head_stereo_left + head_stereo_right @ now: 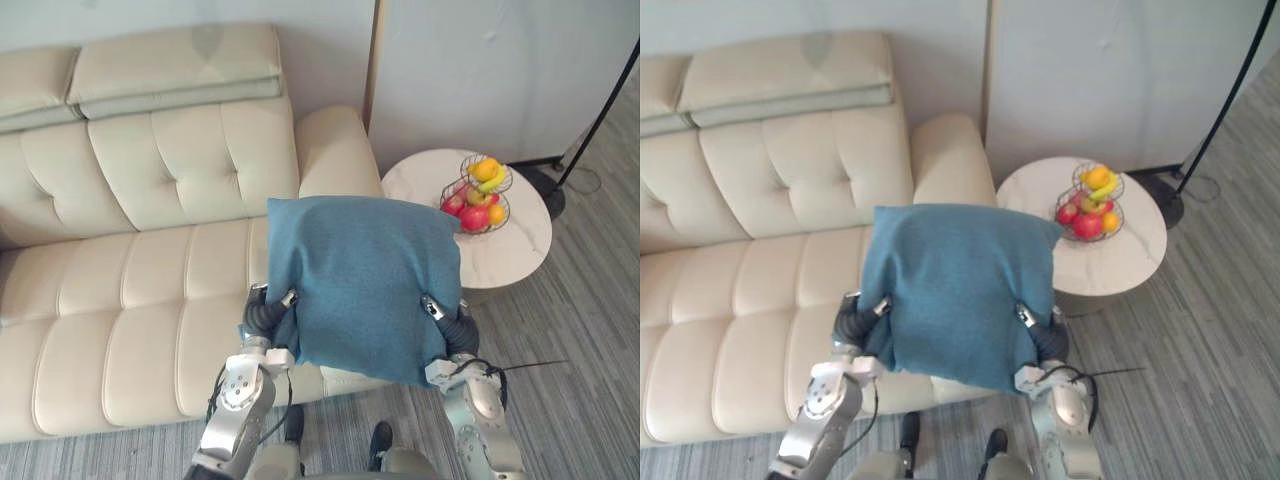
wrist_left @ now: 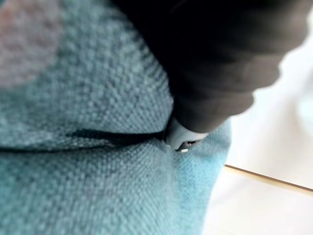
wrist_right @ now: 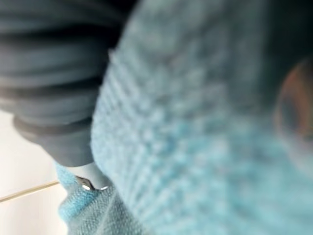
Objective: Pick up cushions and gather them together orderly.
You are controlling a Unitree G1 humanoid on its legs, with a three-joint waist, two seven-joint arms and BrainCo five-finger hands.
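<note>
Arms are seen coming in side by side from the lower edge of the head views, bent at the elbow, with a blue-green cushion (image 1: 365,285) held between the two hands. The left hand (image 1: 263,314) is set against the cushion's left edge near its lower corner. The right hand (image 1: 457,332) is set against the right edge at about the same height. At each hand the dark ribbed cover is seen, with a small silver part pressed into the cloth. Both hands are closed on the cushion, gripping it by its side edges, and the cushion hides the rest of both. In the left wrist view the cover is seen sunk into a crease of the fabric.

The cushion is raised between the camera and the right end of the sofa (image 1: 150,300) seat, its broad face turned toward the camera. It is square and plump with softly rounded corners, and it is covered in a coarse woven cloth with a visible grain. The sofa is cream and of a smooth, leather-like material, its back tufted with buttons and its seat stitched into padded panels. Its right end is closed by a rounded armrest (image 1: 335,150). Just beside the armrest a round desk (image 1: 520,250) with a pale marbled top is seen, carrying a two-tier wire basket (image 1: 482,195) of red, yellow and orange fruit. The floor (image 1: 590,330) is covered in grey striped carpet.
</note>
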